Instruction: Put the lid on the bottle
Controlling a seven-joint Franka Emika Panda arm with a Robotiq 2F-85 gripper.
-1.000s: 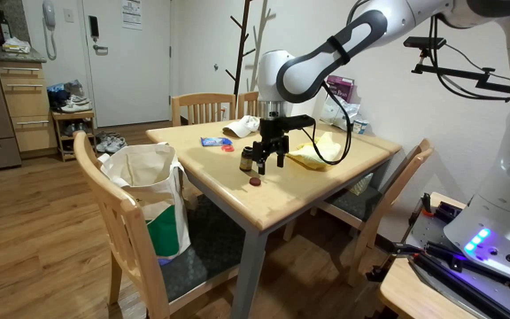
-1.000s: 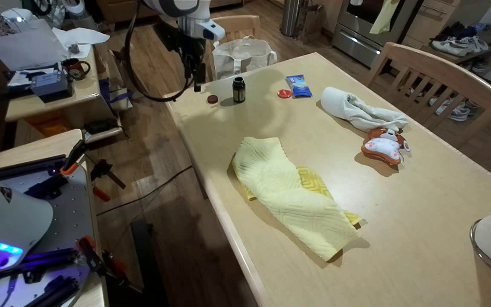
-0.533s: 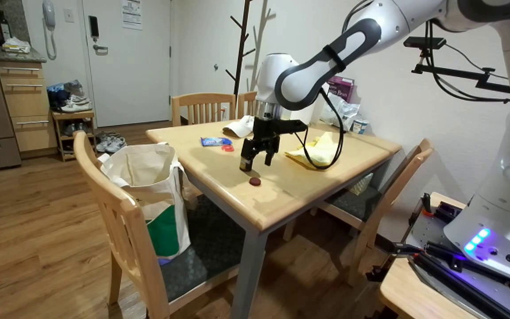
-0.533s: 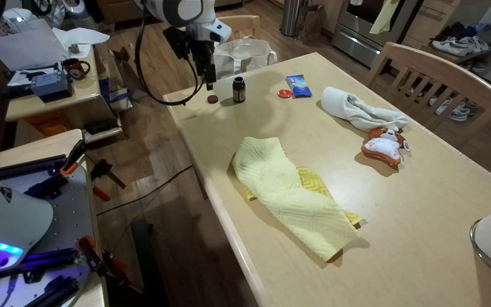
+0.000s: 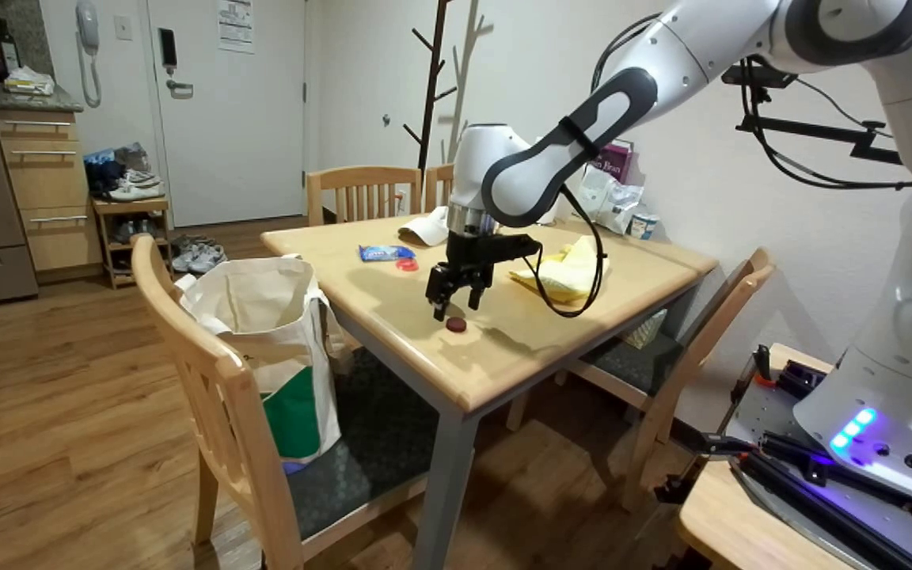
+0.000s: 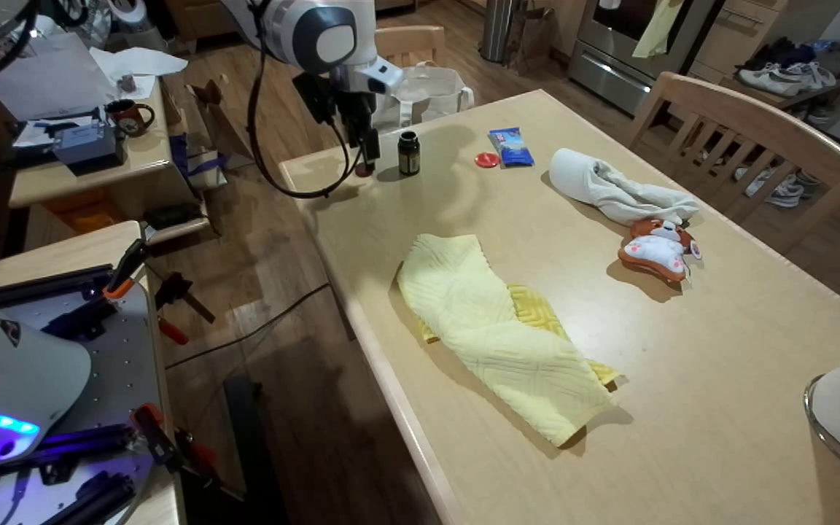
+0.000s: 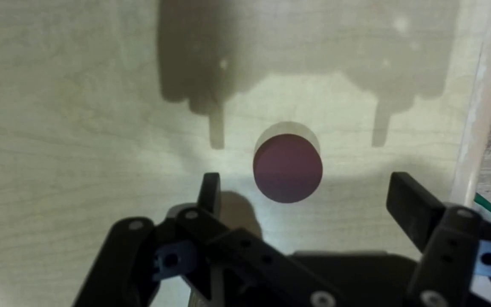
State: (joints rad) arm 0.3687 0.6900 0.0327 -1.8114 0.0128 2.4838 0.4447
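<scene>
The lid is a small round dark reddish-brown cap lying flat on the table. It shows in an exterior view and is partly hidden by a finger in an exterior view. My gripper is open and empty, pointing down low above the table. In the wrist view its fingers stand apart, left and right of the lid, without touching it. The gripper also shows in both exterior views. The dark brown bottle stands upright and uncapped beside the lid; the gripper hides it in an exterior view.
A blue packet and a red ring-shaped piece lie past the bottle. A yellow cloth, a white cap and a plush toy lie on the table. The table edge runs close to the right finger.
My gripper has moved down and across toward the lid, still open. It now covers the bottle in an exterior view. The lid and bottle have not moved.
</scene>
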